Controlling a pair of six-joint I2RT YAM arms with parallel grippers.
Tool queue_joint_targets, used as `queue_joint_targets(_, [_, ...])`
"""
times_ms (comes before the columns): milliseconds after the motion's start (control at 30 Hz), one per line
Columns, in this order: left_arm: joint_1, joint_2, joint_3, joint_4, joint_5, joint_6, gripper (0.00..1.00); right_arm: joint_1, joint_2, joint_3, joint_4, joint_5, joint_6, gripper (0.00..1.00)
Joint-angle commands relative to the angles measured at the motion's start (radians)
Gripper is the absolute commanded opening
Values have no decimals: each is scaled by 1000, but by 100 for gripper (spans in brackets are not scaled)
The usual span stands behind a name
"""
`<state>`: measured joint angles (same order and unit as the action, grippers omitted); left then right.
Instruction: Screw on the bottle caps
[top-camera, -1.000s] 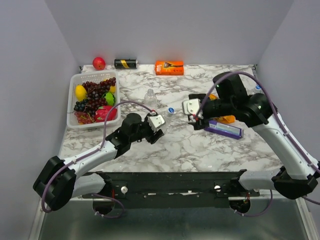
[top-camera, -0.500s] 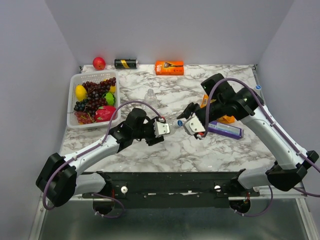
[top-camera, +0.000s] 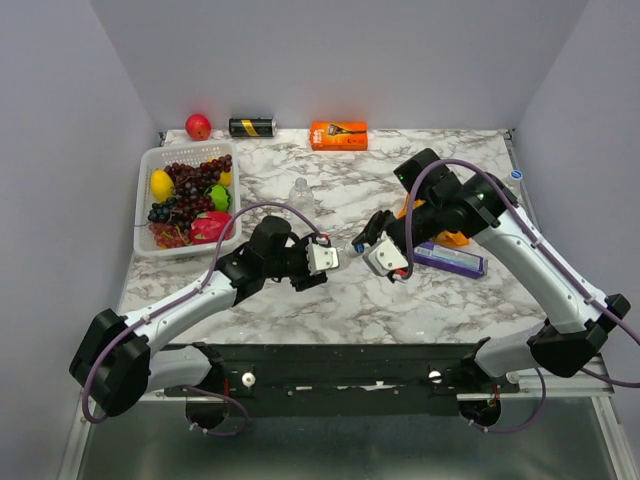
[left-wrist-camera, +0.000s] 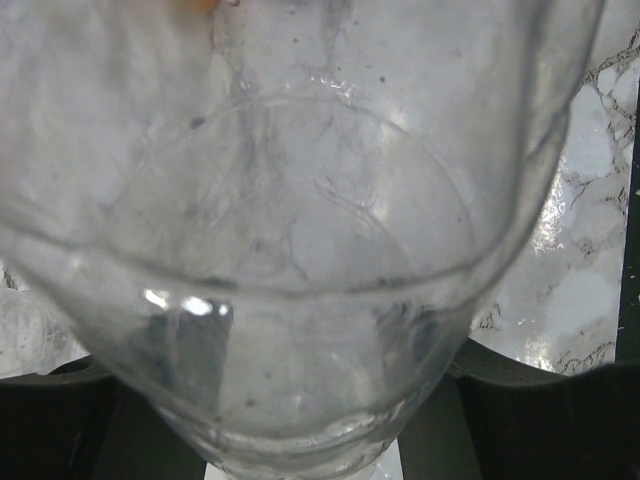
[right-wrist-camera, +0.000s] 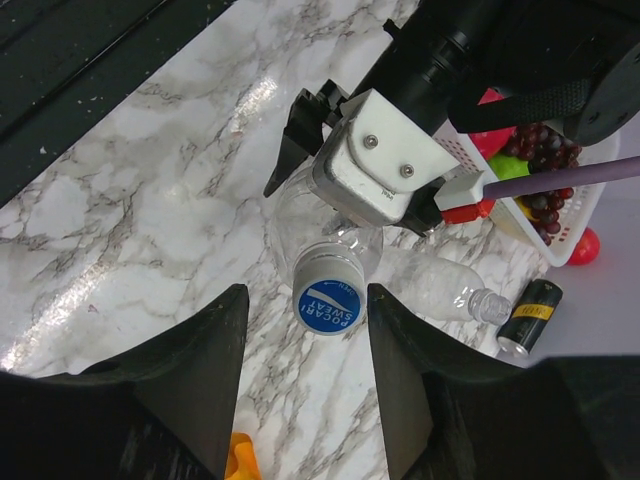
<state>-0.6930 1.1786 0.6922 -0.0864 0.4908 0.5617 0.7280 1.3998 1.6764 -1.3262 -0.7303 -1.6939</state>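
My left gripper (top-camera: 325, 258) (left-wrist-camera: 310, 425) is shut on a clear bottle (left-wrist-camera: 290, 250) that fills the left wrist view. It holds the bottle tilted over the table's middle, neck toward the right arm. A blue cap (right-wrist-camera: 328, 301) (top-camera: 357, 245) sits on that neck. My right gripper (right-wrist-camera: 308, 293) (top-camera: 364, 243) is open, one black finger on each side of the cap, with a gap on one side only. A second clear bottle (top-camera: 300, 196) (right-wrist-camera: 452, 288), uncapped, stands farther back. Another blue cap (top-camera: 515, 174) lies near the table's right edge.
A white basket (top-camera: 150, 160) of fruit sits at the left. Along the back are a red apple (top-camera: 198, 126), a black can (top-camera: 251, 127) and an orange box (top-camera: 338, 134). A purple box (top-camera: 452, 261) and an orange object (top-camera: 456, 238) lie under the right arm.
The left arm carried the bottle a little to the right, then held still. The right gripper swung down and left to face the cap, its fingers narrowing around it.
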Motion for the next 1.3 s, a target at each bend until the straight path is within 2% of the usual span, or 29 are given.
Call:
queue_joint_targets(0, [4,-23,18,8,38,26,0,14,22,17,19,-9,-6,58])
queue_joint_targets(200, [3,-22,17,10,38,30,0,17,41,29,21,-11,-6,52])
queue_joint_targets(367, [3,-23,17,17,34,24,0,17,65,42,1,-3,5,40])
queue_joint_targets(467, [3,-39,0,57,23,20,0,17,80,40,5,9,48,35])
queue_joint_targets(600, [3,-68,-31,143,-20,-43,0,17,106,37,103,37,215,26])
queue_joint_targets(633, [4,-74,-42,193,-61,-64,0,17,117,48,132,61,341,21])
queue_joint_targets(700, [3,-95,-57,255,-118,-129,0,16,177,81,197,91,513,18])
queue_joint_targets(733, [0,-106,-69,323,-209,-217,0,16,201,110,212,129,707,12])
queue_joint_targets(800, [-13,-128,-72,373,-344,-282,0,11,296,215,220,175,914,7])
queue_joint_targets(833, [-28,-131,-65,388,-412,-328,0,4,329,254,208,204,1109,1])
queue_joint_targets(867, [-40,-131,-56,398,-564,-341,0,-7,370,294,190,204,1201,0])
queue_joint_targets(933, [-66,-120,-16,383,-705,-356,0,-42,489,437,89,120,1429,0])
queue_joint_targets(967, [-79,-109,-1,348,-842,-359,0,-55,528,486,52,88,1511,0])
queue_joint_targets(1000, [-85,-100,18,324,-909,-361,0,-68,562,518,7,51,1593,0])
queue_joint_targets(1033, [-89,-76,51,295,-946,-364,0,-79,571,484,21,4,1723,0])
queue_joint_targets(1100, [-89,-59,69,225,-1018,-365,0,-79,565,424,47,-20,1773,0])
queue_joint_targets(1267, [-89,-36,67,156,-1020,-335,0,-111,616,440,44,-90,1809,0])
